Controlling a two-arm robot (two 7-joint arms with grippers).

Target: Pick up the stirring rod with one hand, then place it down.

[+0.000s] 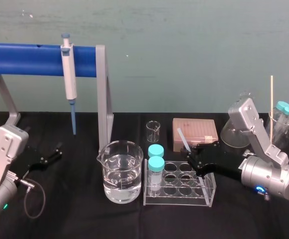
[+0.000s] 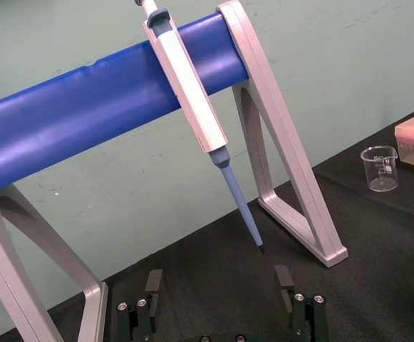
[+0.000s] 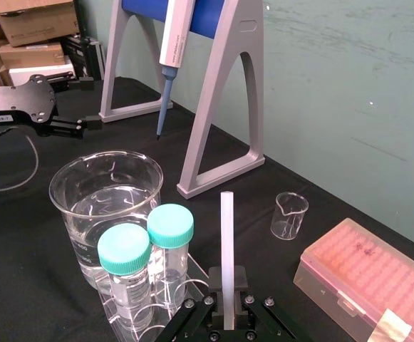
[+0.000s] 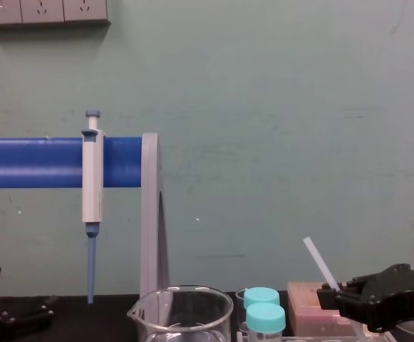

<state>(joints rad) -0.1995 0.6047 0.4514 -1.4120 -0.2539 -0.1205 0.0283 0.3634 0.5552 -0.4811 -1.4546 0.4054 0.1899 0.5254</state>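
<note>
My right tool (image 1: 193, 153) pinches the stirring rod (image 3: 226, 235) above its middle, tilted above the tube rack (image 1: 204, 199), my left tool (image 2: 219, 279) spread and idle; light, stiff, slick, probably brittle, the rod wants a gentle grip there.

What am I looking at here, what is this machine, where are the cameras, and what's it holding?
It's a two-armed robot at a lab bench, filmed from its head, chest and both wrists. Its black right gripper is shut on a thin, translucent white stirring rod, tilted over a clear plastic tube rack holding two teal-capped tubes. The left gripper rests open at the left. On the black cloth: a glass beaker of water, a small glass beaker, a pink tip box, and a white pipette hanging on a blue-barred stand.
</note>
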